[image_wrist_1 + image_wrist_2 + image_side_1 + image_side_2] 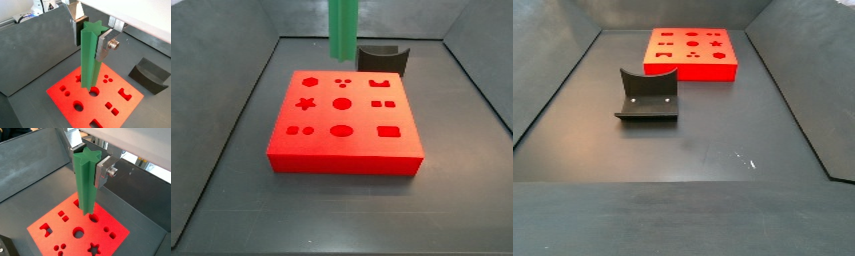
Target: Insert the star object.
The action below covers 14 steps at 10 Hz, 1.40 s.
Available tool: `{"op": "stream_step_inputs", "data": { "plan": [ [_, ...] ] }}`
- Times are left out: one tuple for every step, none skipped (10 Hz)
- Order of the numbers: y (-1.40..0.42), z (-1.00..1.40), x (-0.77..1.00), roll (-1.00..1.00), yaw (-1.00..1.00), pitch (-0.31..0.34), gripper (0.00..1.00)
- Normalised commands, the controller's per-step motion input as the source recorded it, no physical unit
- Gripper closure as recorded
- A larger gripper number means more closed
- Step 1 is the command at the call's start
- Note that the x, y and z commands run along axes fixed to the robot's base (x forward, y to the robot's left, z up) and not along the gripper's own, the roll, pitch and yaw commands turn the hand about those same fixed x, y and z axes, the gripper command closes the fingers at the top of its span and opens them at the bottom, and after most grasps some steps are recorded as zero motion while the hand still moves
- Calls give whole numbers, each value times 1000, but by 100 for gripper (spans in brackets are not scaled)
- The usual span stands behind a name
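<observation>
The dark tabletop (700, 150) with its grey walls is the largest thing in both side views. On it lies the red block (344, 122), flat, with many shaped holes in its top face: round ones, square ones, a star, small dots. In a side view the block (692, 52) is at the far end of the tabletop.

The fixture (648, 96), a dark curved bracket on a base plate, stands apart from the block on the floor. In a side view it (382, 58) is just behind the block's far edge.

The star object (90, 57) is a long green bar with ridged sides. It hangs upright above the block, and in both wrist views its lower end (85, 203) is over the holed face. I cannot tell if it touches the block. In a side view only its lower part (342, 30) shows, above the far side of the block.

The hand (91, 37) is closed on the upper part of the bar, and one silver finger (103, 172) is pressed on its side.
</observation>
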Motion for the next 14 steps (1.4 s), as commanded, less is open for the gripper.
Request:
{"op": "stream_step_inputs", "data": {
  "plan": [
    [3,-363,0,21,280,0,100],
    [197,-503,-63,77,860,0,100],
    [106,-503,-40,126,929,0,100],
    [23,-520,0,179,951,0,100],
    [0,-534,0,216,986,0,100],
    [0,-514,0,224,977,0,100],
    [0,-514,0,224,980,0,100],
    [0,-511,0,224,980,0,100],
    [46,-429,0,251,849,43,100],
    [409,-406,-114,211,449,50,100],
    [549,-186,-357,0,163,14,100],
    [471,80,-257,-270,0,-83,100],
    [237,0,-326,-321,-131,-210,100],
    [251,46,-346,-500,-106,-350,100]
  ]
}}
